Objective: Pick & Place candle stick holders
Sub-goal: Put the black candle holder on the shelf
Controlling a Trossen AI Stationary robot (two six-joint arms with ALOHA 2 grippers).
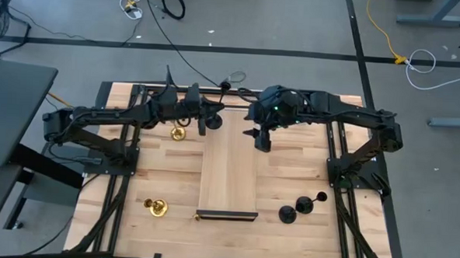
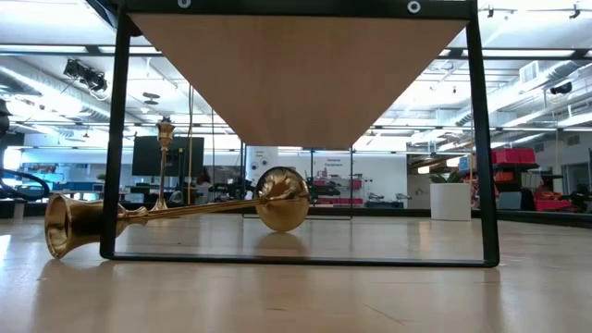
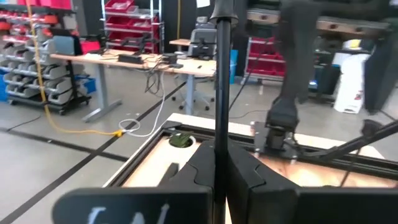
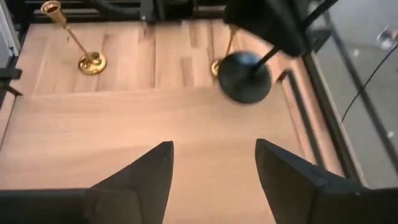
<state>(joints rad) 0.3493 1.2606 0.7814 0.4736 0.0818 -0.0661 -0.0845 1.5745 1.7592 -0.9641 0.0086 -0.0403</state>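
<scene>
My left gripper (image 1: pixel 207 122) is over the far middle of the table, shut on a matte black candle stick holder (image 4: pixel 244 76). My right gripper (image 4: pixel 214 168) hangs open and empty over the raised wooden board (image 1: pixel 228 164), just right of the left gripper. A gold holder (image 1: pixel 179 131) stands on its base beside the left gripper. Another gold holder (image 1: pixel 156 207) stands on its base near the front left. Two black holders (image 1: pixel 287 215) (image 1: pixel 314 201) are at the front right. My left gripper pinches the black holder's thin stem (image 3: pixel 221 118) between its two fingers, and the stem runs along the gap between them. The cup end (image 3: pixel 222 9) sticks out past the fingertips. The round base (image 4: pixel 244 76) hangs tilted below the gripper, seemingly clear of the board.
The raised board on its black frame (image 2: pixel 481 139) fills the table's middle. A small white pot with a green plant (image 3: pixel 180 140) sits at the far edge. The black frame rails (image 1: pixel 120 151) run along both sides of the table.
</scene>
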